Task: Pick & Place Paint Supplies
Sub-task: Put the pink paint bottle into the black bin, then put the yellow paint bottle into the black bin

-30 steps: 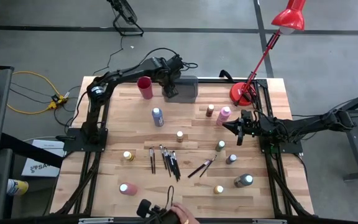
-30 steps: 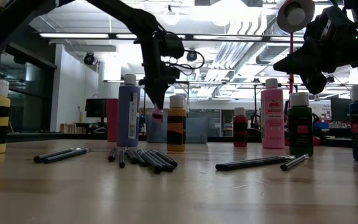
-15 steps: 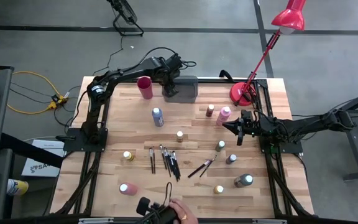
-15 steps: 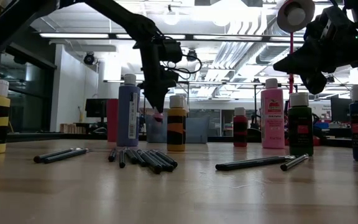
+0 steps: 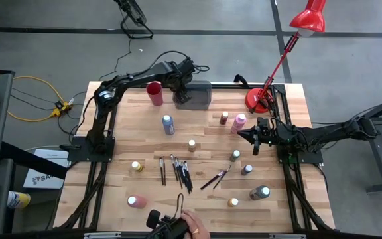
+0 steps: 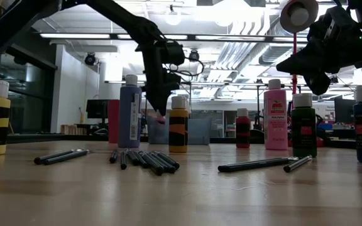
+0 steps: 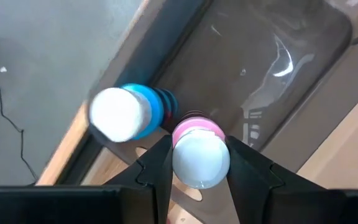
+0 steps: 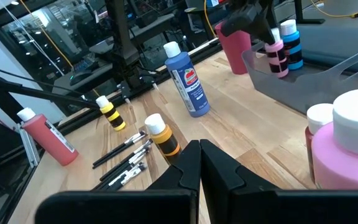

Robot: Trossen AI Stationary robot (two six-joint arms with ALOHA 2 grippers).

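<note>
Left tool point(image 7: 197, 165) closed on a small pink bottle point(image 7: 199, 152), pinched between both fingers, hanging over the grey tray point(image 5: 194, 95) at the far edge of the bench point(image 5: 197, 199). Right beside it, a blue bottle point(image 7: 126, 112) standing in the tray. Right tool point(image 8: 200, 163) shut tight and empty, near a bigger pink bottle point(image 5: 239, 122). Brushes point(image 5: 180, 170) lying mid-bench, well apart from both tools.

Robotics lab: concrete floor point(image 5: 38, 40), exposed ceiling ducts point(image 6: 244, 50), monitors point(image 6: 96, 108).
</note>
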